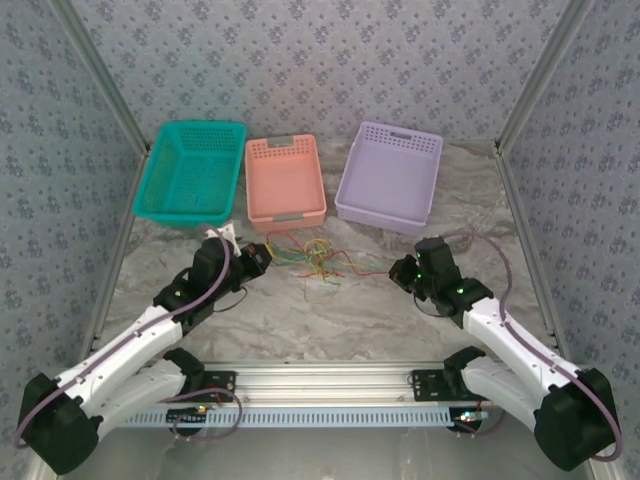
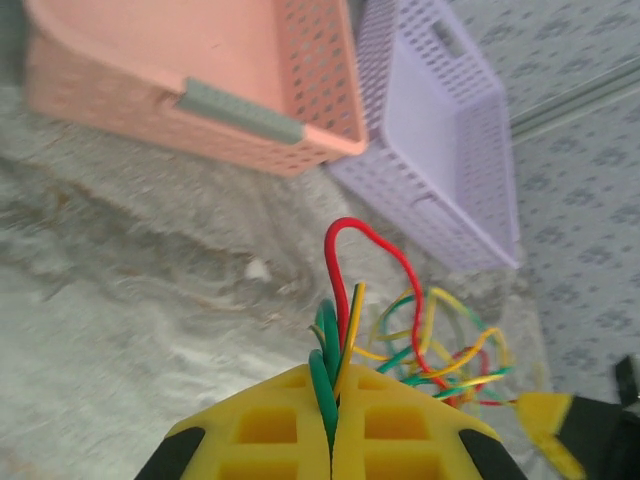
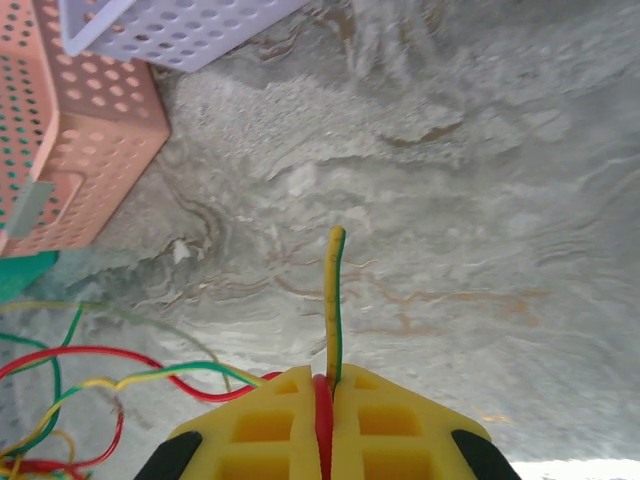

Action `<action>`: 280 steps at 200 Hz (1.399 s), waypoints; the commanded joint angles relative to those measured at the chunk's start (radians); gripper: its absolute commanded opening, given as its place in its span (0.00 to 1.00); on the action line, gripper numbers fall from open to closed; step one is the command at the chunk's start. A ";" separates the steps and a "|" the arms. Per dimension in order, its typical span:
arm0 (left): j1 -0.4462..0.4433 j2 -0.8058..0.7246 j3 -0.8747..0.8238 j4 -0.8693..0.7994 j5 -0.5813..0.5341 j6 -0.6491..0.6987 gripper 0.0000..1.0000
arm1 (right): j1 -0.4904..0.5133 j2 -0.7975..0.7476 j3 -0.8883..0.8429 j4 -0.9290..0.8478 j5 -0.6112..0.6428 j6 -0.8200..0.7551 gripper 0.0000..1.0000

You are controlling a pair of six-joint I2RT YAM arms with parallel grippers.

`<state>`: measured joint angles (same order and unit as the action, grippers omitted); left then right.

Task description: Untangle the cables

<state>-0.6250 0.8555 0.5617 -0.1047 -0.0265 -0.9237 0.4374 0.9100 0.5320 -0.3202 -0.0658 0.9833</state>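
Note:
The cables (image 1: 315, 258) lie as a loose tangle of red, green and yellow wires on the marble table, in front of the pink basket. My left gripper (image 1: 268, 252) sits at the tangle's left edge. In the left wrist view it (image 2: 333, 405) is shut on green, red and yellow-green cables (image 2: 345, 320), and a red loop rises beyond the fingertips. My right gripper (image 1: 398, 268) is at the tangle's right end. In the right wrist view it (image 3: 328, 392) is shut on a red cable and a yellow-green cable (image 3: 334, 300), whose free end sticks out past the yellow fingers.
Three baskets stand in a row at the back: teal (image 1: 190, 170), pink (image 1: 285, 180) and lavender (image 1: 390, 175). Patterned walls close the table on three sides. Bare marble lies between the tangle and the arm bases.

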 commanded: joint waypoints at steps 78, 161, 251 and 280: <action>0.021 0.047 0.012 -0.051 -0.081 0.066 0.00 | -0.033 0.037 0.074 -0.136 0.118 -0.105 0.00; -0.036 0.108 -0.012 -0.069 -0.111 0.093 0.00 | -0.083 0.046 0.009 -0.146 0.151 -0.115 0.00; -0.194 0.204 -0.074 0.192 -0.050 0.151 0.00 | 0.248 -0.103 0.096 -0.352 0.376 0.024 0.53; -0.202 0.146 -0.098 0.205 -0.050 0.148 0.00 | 0.334 -0.106 0.076 -0.186 0.318 0.141 0.59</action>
<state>-0.8185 1.0542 0.4793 0.0364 -0.0753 -0.7929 0.7223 0.7918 0.6132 -0.5846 0.2447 1.0012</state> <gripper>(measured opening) 0.048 0.578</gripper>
